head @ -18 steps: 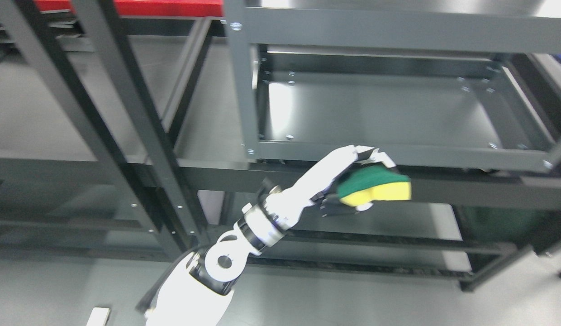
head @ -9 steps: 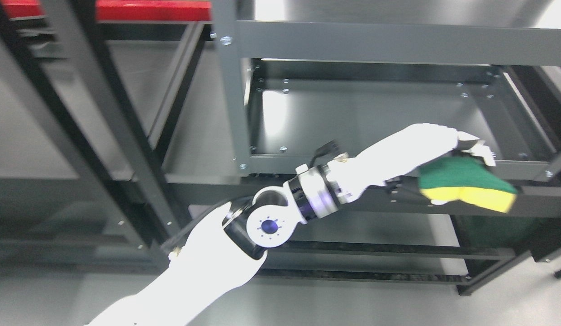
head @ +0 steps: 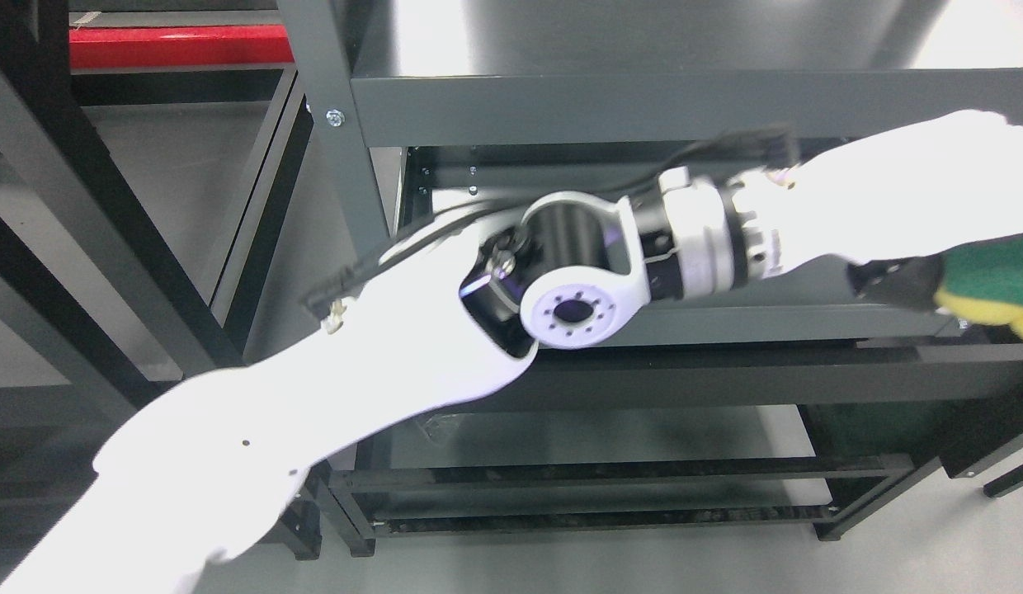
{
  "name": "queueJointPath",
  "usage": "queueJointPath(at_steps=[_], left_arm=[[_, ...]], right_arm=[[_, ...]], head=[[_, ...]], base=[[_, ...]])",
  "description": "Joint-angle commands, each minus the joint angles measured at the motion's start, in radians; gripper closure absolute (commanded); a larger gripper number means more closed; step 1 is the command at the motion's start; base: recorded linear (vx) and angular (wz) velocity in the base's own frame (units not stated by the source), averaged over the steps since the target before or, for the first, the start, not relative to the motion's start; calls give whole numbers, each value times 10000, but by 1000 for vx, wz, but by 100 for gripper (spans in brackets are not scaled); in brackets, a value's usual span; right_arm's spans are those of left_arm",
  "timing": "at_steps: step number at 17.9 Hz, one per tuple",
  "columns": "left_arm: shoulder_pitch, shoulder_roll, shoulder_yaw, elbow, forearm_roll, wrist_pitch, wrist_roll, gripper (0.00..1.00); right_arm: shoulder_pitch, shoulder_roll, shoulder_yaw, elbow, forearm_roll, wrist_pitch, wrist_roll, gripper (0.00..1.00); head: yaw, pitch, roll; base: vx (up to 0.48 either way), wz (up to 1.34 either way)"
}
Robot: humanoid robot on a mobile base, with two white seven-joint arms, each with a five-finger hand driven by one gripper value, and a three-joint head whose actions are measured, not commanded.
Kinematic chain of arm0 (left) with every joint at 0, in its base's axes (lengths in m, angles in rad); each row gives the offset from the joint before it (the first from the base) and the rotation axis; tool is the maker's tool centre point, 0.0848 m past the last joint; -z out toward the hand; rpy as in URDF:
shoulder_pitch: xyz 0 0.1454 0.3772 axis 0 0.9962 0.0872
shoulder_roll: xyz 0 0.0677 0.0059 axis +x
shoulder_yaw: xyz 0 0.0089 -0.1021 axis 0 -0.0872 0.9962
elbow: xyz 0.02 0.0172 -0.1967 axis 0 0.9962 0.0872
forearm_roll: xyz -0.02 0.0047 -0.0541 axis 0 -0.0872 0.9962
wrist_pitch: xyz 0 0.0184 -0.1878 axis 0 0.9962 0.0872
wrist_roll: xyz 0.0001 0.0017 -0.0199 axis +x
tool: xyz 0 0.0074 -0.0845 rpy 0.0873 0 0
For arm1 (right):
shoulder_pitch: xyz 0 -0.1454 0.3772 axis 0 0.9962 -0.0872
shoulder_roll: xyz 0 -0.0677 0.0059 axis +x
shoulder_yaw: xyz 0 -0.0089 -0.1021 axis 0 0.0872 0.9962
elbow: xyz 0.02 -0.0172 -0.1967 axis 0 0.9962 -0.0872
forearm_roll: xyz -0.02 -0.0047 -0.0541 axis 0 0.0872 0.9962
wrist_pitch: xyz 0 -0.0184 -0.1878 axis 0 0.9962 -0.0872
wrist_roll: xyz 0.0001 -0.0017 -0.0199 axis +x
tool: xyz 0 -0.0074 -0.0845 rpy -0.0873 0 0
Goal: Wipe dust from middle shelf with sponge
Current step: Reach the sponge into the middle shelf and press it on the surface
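**Left arm extended across the shelf unit, sponge at frame edge**

One arm is in view. The left arm (head: 256, 429) enters at 7 o'clock and runs diagonally to 3 o'clock, overexposed to near-white along most of its length, so its surface detail cannot be read. One round wrist joint (head: 573, 309) sits just right of centre.

The left hand (head: 924, 223) lies at 3 o'clock. Its fingertips are cut off by the right frame edge. The hand is closed around one sponge (head: 994, 280), which has a green layer above a yellow layer; only the sponge's left part is visible, the rest lying outside the frame. Whether the sponge touches a surface cannot be determined.

Behind the arm stands one dark grey shelf unit (head: 561, 107). The middle shelf (head: 775, 323) is largely hidden by the forearm and wrist; only its front rim and part of the back wall show. One lower shelf (head: 594, 429) appears at 6 o'clock. A second rack (head: 148, 239) stands at 9 o'clock, and one red strip (head: 177, 45) lies at 11 o'clock.
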Motion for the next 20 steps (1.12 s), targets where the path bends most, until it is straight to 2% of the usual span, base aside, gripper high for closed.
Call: queueJointPath(at_steps=[1, 4, 6, 8, 11, 14, 20], left_arm=[[-2555, 176, -1231, 800, -957, -116, -600, 100], [-2665, 176, -1064, 861, -1201, -940, -1261, 99], [-2681, 176, -650, 1198, -1798, -2288, -1476, 99], [-2620, 176, -69, 1322, -2275, -3456, -2042, 99], [-2390, 214, 1173, 1078, -2476, -4546, -3222, 100], [-1579, 1286, 2202, 114, -2415, -5162, -4190, 100], [-427, 3556, 4104, -1514, -1880, -6098, -4515, 100]], right_arm=[[1, -175, -4, -174, 0, 6, -32, 0], [1, -175, -4, -174, 0, 6, -32, 0], [1, -175, -4, -174, 0, 6, -32, 0], [1, -175, -4, -174, 0, 6, -32, 0], [1, -175, -4, -174, 0, 6, -32, 0], [1, -175, -4, -174, 0, 6, -32, 0], [1, -175, -4, -174, 0, 6, -32, 0]], head=[[0, 0, 0], [0, 0, 0], [0, 0, 0], [0, 0, 0], [0, 0, 0], [0, 0, 0], [0, 0, 0]], base=[[96, 85], [51, 162], [25, 129], [15, 49], [4, 1], [0, 0], [0, 0]])
